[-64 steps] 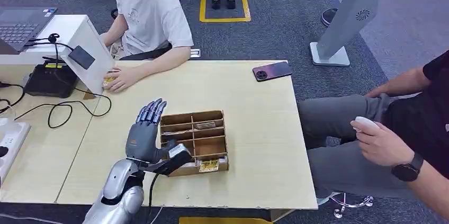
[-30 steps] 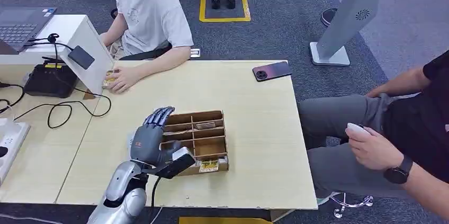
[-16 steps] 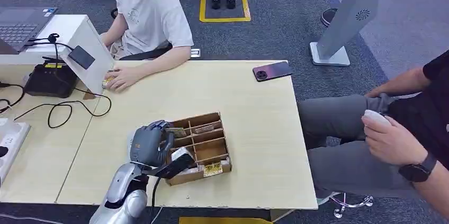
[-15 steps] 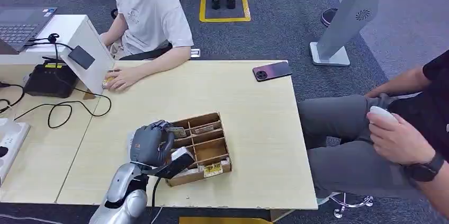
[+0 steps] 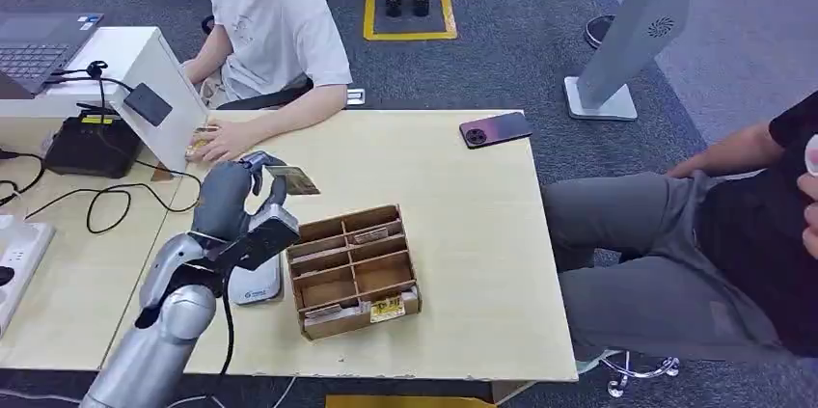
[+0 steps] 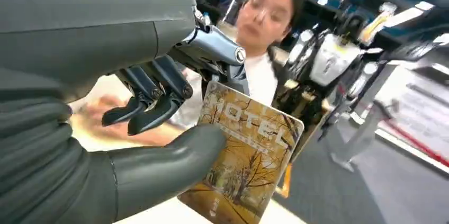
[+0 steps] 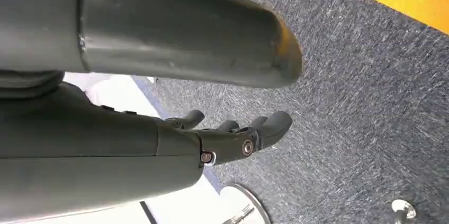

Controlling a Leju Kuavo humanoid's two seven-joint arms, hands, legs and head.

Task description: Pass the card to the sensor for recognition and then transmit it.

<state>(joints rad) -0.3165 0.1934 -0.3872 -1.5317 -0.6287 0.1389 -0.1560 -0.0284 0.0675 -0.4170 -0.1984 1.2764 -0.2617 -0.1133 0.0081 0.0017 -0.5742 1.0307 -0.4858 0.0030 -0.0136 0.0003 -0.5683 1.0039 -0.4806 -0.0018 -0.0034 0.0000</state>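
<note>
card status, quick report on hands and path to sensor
Left hand pinches card, lifted above table. Right hand hangs over floor, holding nothing. Sensor ahead; person's hand rests beside it.

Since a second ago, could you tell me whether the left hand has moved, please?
Yes. The left hand, holding the card, rose from the box toward the sensor.

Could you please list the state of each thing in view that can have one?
Card: lifted clear of the table, pinched in the left hand.
Left hand: raised, holding the card.
Right hand: hanging over the floor, holding nothing, fingers slightly apart.
Box: resting on the table, open-topped, cards in some compartments.
Phone: lying flat, camera side up.
Laptop: open.
</note>
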